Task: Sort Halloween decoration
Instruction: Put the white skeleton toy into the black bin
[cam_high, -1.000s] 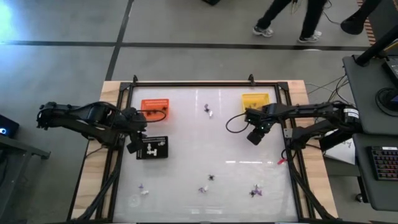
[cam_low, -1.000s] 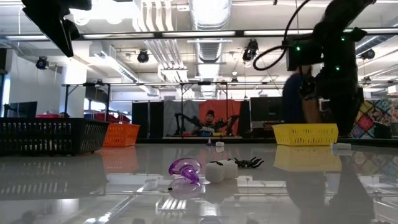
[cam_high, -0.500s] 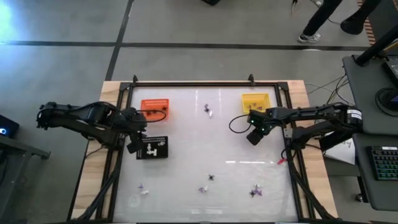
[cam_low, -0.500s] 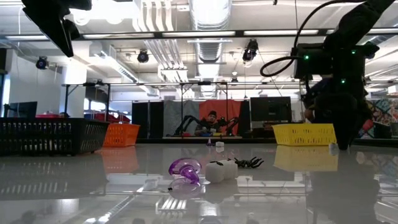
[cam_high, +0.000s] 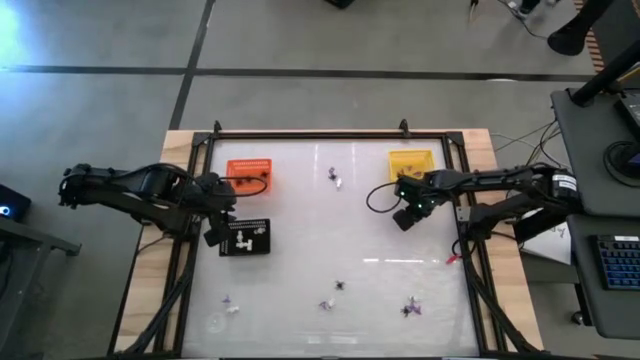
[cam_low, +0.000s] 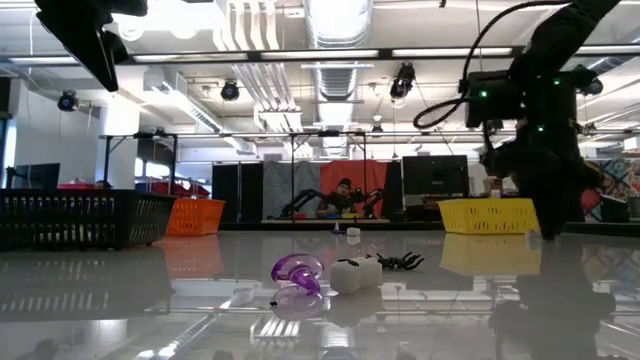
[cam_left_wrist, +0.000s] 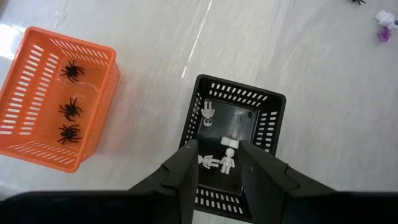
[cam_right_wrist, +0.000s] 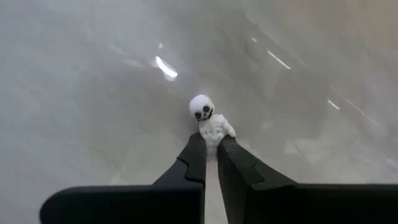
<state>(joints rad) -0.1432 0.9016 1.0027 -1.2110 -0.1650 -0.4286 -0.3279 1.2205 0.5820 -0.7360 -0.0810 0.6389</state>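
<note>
Skeleton (cam_right_wrist: 211, 124) pinched at the body between the right gripper (cam_right_wrist: 210, 151) fingers, skull sticking out; gripper sits right of centre in the high view, just below the yellow tray (cam_high: 411, 161). Other trinkets: skeletons (cam_left_wrist: 219, 162) in the black tray (cam_left_wrist: 272, 127), three spiders (cam_left_wrist: 69, 112) in the orange tray (cam_left_wrist: 37, 155), loose ones (cam_high: 340, 286) along the lower table edge. Left gripper (cam_left_wrist: 217, 165) hangs over the black tray, fingers apart, empty. No readable writing or labels. In the low view the purple piece (cam_low: 297, 270) is hard to identify.
</note>
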